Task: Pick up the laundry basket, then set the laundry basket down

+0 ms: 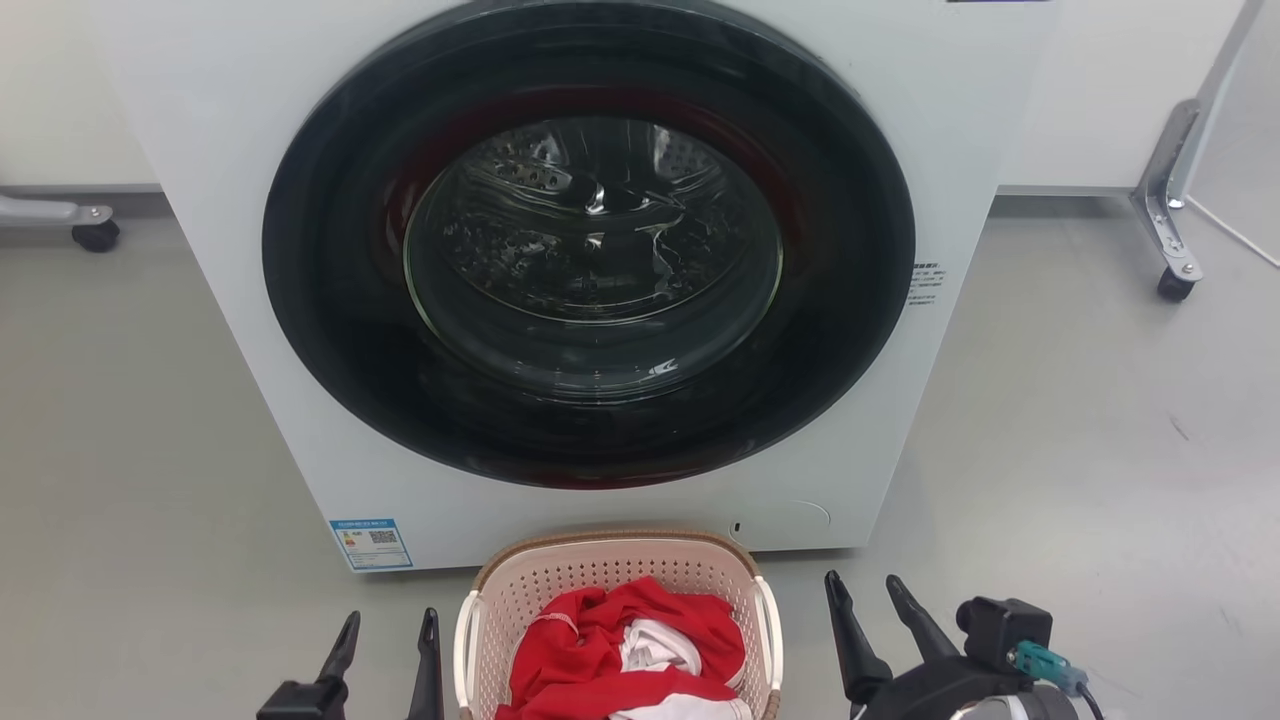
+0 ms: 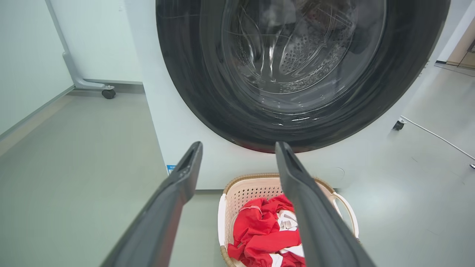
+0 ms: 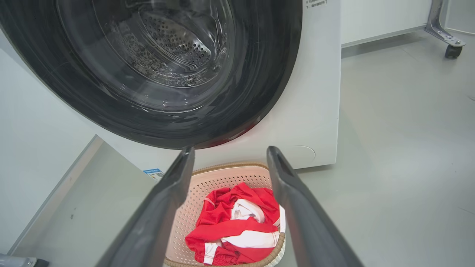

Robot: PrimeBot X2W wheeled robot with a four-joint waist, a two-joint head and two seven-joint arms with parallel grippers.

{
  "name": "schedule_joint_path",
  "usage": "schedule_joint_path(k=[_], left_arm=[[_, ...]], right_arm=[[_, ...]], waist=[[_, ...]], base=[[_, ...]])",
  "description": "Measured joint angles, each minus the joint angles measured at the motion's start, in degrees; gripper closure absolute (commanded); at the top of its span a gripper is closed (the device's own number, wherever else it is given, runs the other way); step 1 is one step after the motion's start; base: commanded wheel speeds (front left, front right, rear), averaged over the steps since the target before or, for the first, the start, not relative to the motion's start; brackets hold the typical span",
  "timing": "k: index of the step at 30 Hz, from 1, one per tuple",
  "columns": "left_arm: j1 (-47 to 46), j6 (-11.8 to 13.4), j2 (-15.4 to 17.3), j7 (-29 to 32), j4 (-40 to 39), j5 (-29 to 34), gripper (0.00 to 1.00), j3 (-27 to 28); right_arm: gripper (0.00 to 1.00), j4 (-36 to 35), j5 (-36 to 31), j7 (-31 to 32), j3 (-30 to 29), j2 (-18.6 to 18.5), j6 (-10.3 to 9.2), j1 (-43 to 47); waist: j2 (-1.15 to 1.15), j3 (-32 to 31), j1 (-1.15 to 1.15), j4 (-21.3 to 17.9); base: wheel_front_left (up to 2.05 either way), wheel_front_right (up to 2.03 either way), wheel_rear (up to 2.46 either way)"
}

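- Dark fingers of the left pincer [image 1: 390,640] rise at 7 o'clock of the head view, those of the right pincer [image 1: 865,610] at 5 o'clock; both are released, spread wide and grasping nothing, each just beside the laundry basket [image 1: 610,541] but apart from it.
- Between the 2 pincers, at 6 o'clock, the laundry basket sits on the floor [image 1: 1050,450], its far rim close under the washing machine [image 1: 230,350] at 12 o'clock; I cannot tell whether rim and machine touch.
- Pick-up looks not yet begun; the likely next move is for each pincer to close on 1 white handle, the left handle [image 1: 462,650] and the right handle [image 1: 775,640].
- Risk 1: if 1 pincer arrives first, the light plastic would probably slide or turn on the floor; the other would then miss its handle.
- Risk 2: the handles look thin and smooth; a shallow clench could slip, so 1 side drops and the red and white clothes [image 1: 620,650] tip out.
- Risk 3: uneven lifting by the 2 arms would tilt the load the same way, or twist the perforated walls.
- Risk 4: a lift drifting toward 12 o'clock could scrape the rim on the machine's front or its dark round door [image 1: 320,300].
- Risk 5: a fingertip going inside the rim might snag the cloth heaped there.
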Motion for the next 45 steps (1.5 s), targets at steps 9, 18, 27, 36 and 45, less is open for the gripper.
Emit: schedule_joint_path(k=[9, 18, 27, 36, 45], left_arm=[[5.8, 0.0, -1.9, 0.0, -8.0, 4.9, 0.00, 3.3], [9.3, 0.0, -2.7, 0.0, -13.3, 7.5, 0.00, 4.6], [10.2, 0.0, -3.1, 0.0, -15.5, 9.9, 0.00, 5.9], [10.7, 0.0, -3.3, 0.0, -16.6, 10.6, 0.00, 6.0], [10.6, 0.0, -3.4, 0.0, -17.2, 11.2, 0.00, 5.8]], right_arm=[[0.00, -9.6, -6.6, 0.0, -5.6, -0.3, -0.08, 6.5], [0.00, -16.2, -13.6, 0.0, -12.5, 0.1, -0.08, 13.1], [0.00, -20.6, -17.8, 0.0, -15.3, 1.4, -0.25, 15.5], [0.00, -22.8, -20.5, 0.0, -16.8, 2.0, -0.25, 16.0], [0.00, -24.1, -22.1, 0.0, -17.3, 2.3, -0.25, 16.7]], waist=[[0.00, -0.5, 0.01, -0.3], [0.00, -0.3, 0.01, -0.6], [0.00, 0.3, 0.01, -0.9], [0.01, 0.9, 0.01, -1.0], [0.01, 1.3, 0.01, -0.8]], base=[[0.00, 0.00, 0.00], [0.00, 0.00, 0.00], [0.00, 0.00, 0.00], [0.00, 0.00, 0.00], [0.00, 0.00, 0.00]])
